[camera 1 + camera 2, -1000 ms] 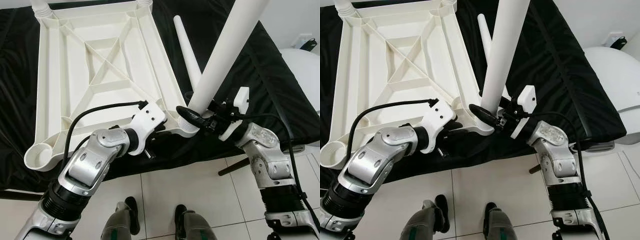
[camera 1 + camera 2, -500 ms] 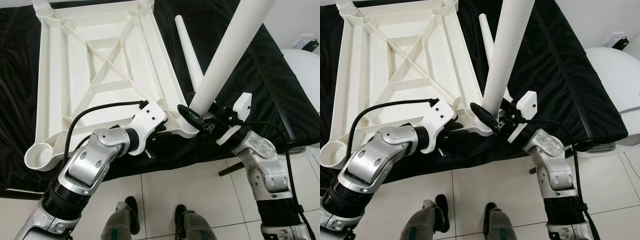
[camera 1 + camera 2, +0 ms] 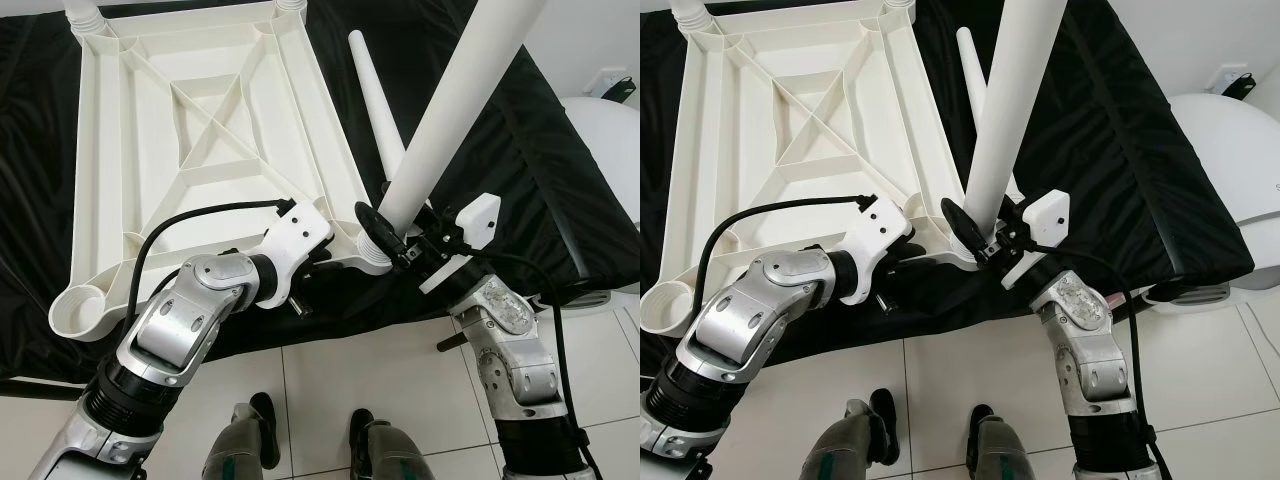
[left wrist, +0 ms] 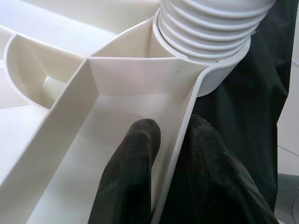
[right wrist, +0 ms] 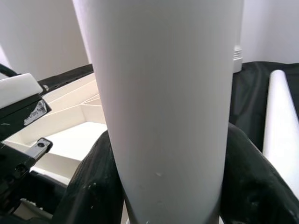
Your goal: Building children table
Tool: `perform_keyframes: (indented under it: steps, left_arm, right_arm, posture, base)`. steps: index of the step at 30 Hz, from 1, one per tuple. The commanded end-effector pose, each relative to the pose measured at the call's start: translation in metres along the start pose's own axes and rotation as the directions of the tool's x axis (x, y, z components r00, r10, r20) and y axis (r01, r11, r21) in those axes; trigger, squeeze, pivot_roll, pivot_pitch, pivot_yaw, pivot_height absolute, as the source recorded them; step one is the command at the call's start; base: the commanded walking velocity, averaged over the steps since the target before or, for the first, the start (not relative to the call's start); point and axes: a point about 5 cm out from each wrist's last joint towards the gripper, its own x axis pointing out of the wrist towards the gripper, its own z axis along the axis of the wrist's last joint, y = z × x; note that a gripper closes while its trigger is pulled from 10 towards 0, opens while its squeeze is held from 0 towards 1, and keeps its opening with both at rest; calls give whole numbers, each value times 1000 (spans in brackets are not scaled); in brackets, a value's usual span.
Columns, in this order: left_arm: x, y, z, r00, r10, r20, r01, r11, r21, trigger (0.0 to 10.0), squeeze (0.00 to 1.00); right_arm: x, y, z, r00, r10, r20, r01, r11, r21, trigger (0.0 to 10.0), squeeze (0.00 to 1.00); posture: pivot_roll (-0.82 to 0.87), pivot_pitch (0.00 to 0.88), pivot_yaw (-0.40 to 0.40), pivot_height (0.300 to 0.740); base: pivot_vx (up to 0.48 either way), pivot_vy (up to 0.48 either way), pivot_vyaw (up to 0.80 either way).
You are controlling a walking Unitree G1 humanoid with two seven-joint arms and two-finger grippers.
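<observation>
Here my right pincer [image 3: 392, 232] is clamped round the lower end of the white leg [image 3: 455, 100], one black finger on each side of the tube, right above the threaded corner socket [image 3: 372, 255] of the upturned tabletop [image 3: 190, 160]. What matters is the leg's long axis — it leans up and away to my right, not square to the socket, though the left wrist view shows its ribbed end already seated in the collar. I judge I must bring it upright before twisting further, or the threads may bind. My left pincer [image 4: 159, 154] pinches the tabletop's edge wall just beside that corner, one finger inside the rim and one outside — holding the frame down. A spare leg [image 3: 375, 100] lies on the black cloth [image 3: 520, 150], near my right arm.
</observation>
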Motion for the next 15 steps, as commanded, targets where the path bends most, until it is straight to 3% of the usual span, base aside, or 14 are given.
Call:
perform_keyframes:
  steps: [1,15]
  left_arm:
    - [-2,5,-15,997,41,-59,-44,998,-49,10000,0]
    - [-2,6,-15,997,34,-63,-36,998,-43,10000,0]
  right_arm:
    - [-11,-7,-20,990,-99,-103,105,993,58,10000,0]
    - [-6,8,-20,961,-267,-77,270,962,33,10000,0]
  posture:
    - [-28,290,24,740]
    - [-25,301,33,740]
  base:
    - [0,0,0]
    - [0,0,0]
